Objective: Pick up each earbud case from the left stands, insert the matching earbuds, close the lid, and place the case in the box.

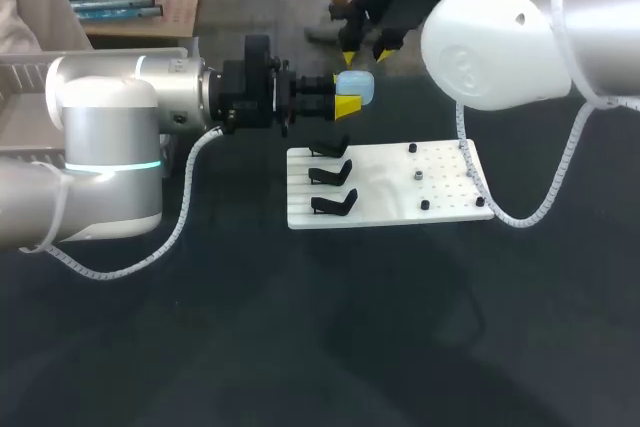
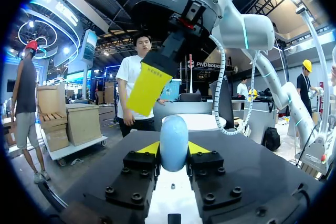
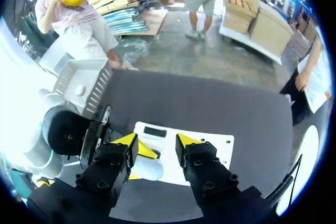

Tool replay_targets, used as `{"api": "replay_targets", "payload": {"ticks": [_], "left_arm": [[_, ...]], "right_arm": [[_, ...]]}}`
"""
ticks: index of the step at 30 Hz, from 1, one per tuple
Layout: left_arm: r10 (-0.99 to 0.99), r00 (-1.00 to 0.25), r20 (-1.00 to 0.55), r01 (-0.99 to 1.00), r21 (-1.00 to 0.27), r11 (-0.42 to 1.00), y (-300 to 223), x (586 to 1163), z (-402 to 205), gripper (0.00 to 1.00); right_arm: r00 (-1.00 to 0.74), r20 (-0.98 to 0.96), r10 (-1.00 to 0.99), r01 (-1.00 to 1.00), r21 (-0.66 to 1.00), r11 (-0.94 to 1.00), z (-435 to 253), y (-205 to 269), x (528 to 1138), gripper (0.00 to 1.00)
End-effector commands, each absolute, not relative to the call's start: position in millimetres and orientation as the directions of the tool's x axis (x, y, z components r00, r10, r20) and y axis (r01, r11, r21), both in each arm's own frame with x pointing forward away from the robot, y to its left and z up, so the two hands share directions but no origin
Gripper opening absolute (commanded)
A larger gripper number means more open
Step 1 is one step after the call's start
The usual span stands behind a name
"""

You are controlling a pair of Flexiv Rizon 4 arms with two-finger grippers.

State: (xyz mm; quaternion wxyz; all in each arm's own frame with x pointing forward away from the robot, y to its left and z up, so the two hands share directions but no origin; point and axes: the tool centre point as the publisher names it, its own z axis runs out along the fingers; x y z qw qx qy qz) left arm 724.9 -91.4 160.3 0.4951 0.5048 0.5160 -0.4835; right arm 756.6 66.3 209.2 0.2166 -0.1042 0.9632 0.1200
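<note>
Left gripper (image 1: 347, 93), head view: clamped from both sides on a pale blue earbud case (image 1: 360, 87), held off the table (image 1: 300, 327) just beyond the far edge of the white board (image 1: 385, 187), toward its left end. Right gripper (image 1: 366, 53) just far of the case, fingers spread, holding nothing, near the table's far edge. Three black stands (image 1: 331, 174) in a row along the board's left side. Wide dark table near of the board.

Left wrist view: case upright between both yellow tips, touching each. One yellow finger (image 2: 149, 88) of the right gripper hanging just above and ahead of it, apart.

Right wrist view: own fingers (image 3: 127, 141) well apart, nothing between. Under them the case and the board. Broad stretch of table from the board to the far edge.
</note>
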Motion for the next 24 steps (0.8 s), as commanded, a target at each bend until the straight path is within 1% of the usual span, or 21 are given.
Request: {"api": "replay_targets", "payload": {"ticks": [1,6,9,16,24], "left_arm": [[0.035,0.009,-0.999,0.999,0.011,0.038,-83.5,727.1,163.7,0.0],[0.062,0.076,-0.995,0.986,0.084,0.143,-35.4,739.5,186.1,0.0],[0.086,0.105,-0.991,0.971,0.121,0.205,-4.6,745.6,197.5,0.0],[0.146,0.158,-0.977,0.92,0.199,0.338,66.7,758.7,206.5,0.0],[0.23,0.16,-0.96,0.85,0.252,0.463,148.2,768.9,202.3,0.0]], "right_arm": [[-0.855,-0.514,-0.064,-0.214,0.238,0.948,217.9,47.4,738.5,1.0],[-0.824,-0.564,0.054,-0.146,0.303,0.942,222.8,31.1,723.8,1.0],[-0.822,-0.561,0.101,-0.112,0.332,0.937,218.5,25.3,716.3,1.0],[-0.834,-0.534,0.14,-0.06,0.341,0.938,208.5,21.0,704.4,1.0],[-0.839,-0.522,0.155,-0.036,0.337,0.941,204.0,32.0,699.6,1.0]]}}
